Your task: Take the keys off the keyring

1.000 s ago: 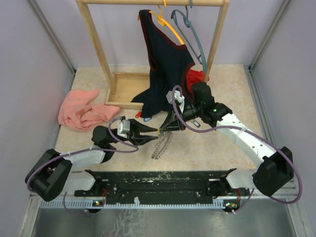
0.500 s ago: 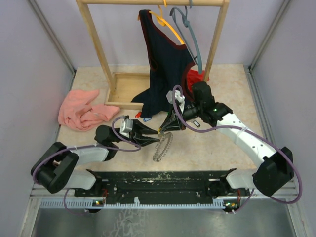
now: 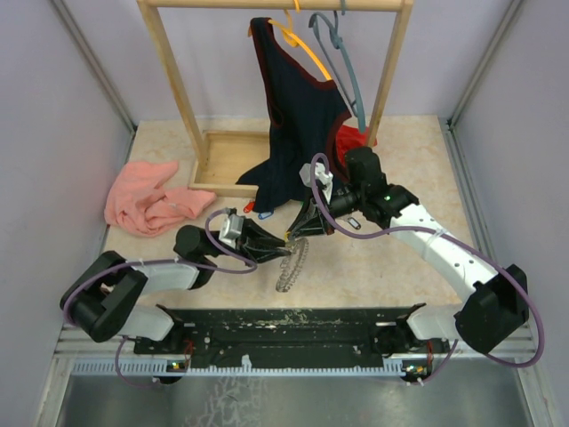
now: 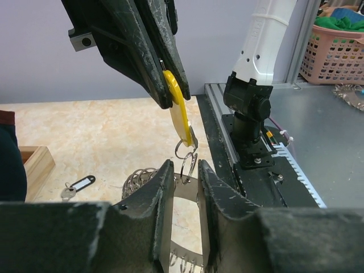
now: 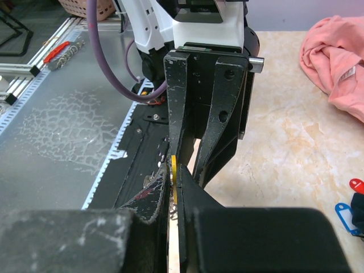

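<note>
Edged slightly closer to the right gripper (image 3: pixel 295 231) than a second ago, the left gripper (image 3: pixel 281 242) has its jaws a narrow slit apart around the beaded, dark metal keyring (image 3: pixel 290 261); whether they grip it is unclear. The right jaws pinch a smooth yellow plastic key tag (image 4: pixel 178 108), and the keyring dangles between both grippers over the marbled table (image 3: pixel 400 267).

Keyring (image 3: pixel 291 262) mid-bench (image 3: pixel 418 160), under the meeting pincers: left pincer (image 3: pixel 281 243) at its left, right pincer (image 3: pixel 292 233) behind, one key (image 4: pixel 180 108) in its tips. More keys (image 3: pixel 265 215) lie further back, before the rack (image 3: pixel 175 84); cloth (image 3: pixel 142 200) far left.
</note>
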`<state>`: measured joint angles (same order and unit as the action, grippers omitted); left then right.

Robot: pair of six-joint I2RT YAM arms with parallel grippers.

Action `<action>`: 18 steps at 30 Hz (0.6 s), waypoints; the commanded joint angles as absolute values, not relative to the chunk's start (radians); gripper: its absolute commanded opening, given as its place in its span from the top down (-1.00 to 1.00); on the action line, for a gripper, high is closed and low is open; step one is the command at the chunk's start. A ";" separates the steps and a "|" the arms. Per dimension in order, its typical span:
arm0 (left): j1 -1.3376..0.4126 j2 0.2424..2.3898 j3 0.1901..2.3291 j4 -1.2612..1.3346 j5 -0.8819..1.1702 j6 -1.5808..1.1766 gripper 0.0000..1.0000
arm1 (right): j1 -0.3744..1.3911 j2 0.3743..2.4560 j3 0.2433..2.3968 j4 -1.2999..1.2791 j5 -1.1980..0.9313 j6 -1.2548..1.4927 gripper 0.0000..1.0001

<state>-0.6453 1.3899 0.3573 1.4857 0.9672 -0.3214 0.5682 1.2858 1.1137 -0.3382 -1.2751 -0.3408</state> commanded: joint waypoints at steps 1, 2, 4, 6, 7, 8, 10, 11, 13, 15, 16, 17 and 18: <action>-0.653 1.399 0.383 1.525 0.989 -0.329 0.49 | 0.565 1.276 1.169 -0.305 -1.314 -0.359 1.00; -0.653 1.399 0.383 1.525 0.991 -0.329 0.57 | 0.565 1.276 1.170 -0.307 -1.314 -0.359 1.00; -0.653 1.396 0.379 1.528 0.995 -0.327 0.80 | 0.563 1.275 1.170 -0.308 -1.314 -0.360 1.00; -0.653 1.390 0.371 1.534 0.992 -0.322 1.00 | 0.560 1.272 1.172 -0.311 -1.315 -0.360 1.00; -0.653 1.385 0.366 1.537 0.988 -0.319 1.00 | 0.557 1.270 1.173 -0.312 -1.317 -0.360 1.00; -0.653 1.379 0.361 1.537 0.983 -0.318 1.00 | 0.552 1.267 1.173 -0.315 -1.319 -0.362 1.00; -0.653 1.363 0.348 1.533 0.964 -0.309 1.00 | 0.540 1.261 1.175 -0.318 -1.322 -0.363 1.00; -0.653 1.355 0.342 1.532 0.954 -0.301 1.00 | 0.534 1.257 1.174 -0.320 -1.323 -0.364 1.00; -0.652 1.332 0.332 1.513 0.935 -0.285 1.00 | 0.522 1.251 1.174 -0.325 -1.324 -0.369 1.00; -0.652 1.305 0.328 1.488 0.925 -0.268 1.00 | 0.507 1.246 1.172 -0.331 -1.324 -0.374 1.00; -0.652 1.294 0.326 1.476 0.922 -0.261 1.00 | 0.500 1.244 1.171 -0.336 -1.321 -0.381 1.00; -0.652 1.282 0.323 1.466 0.918 -0.253 1.00 | 0.490 1.242 1.169 -0.343 -1.312 -0.391 1.00; -0.652 1.270 0.319 1.456 0.914 -0.246 1.00 | 0.486 1.240 1.170 -0.356 -1.300 -0.400 1.00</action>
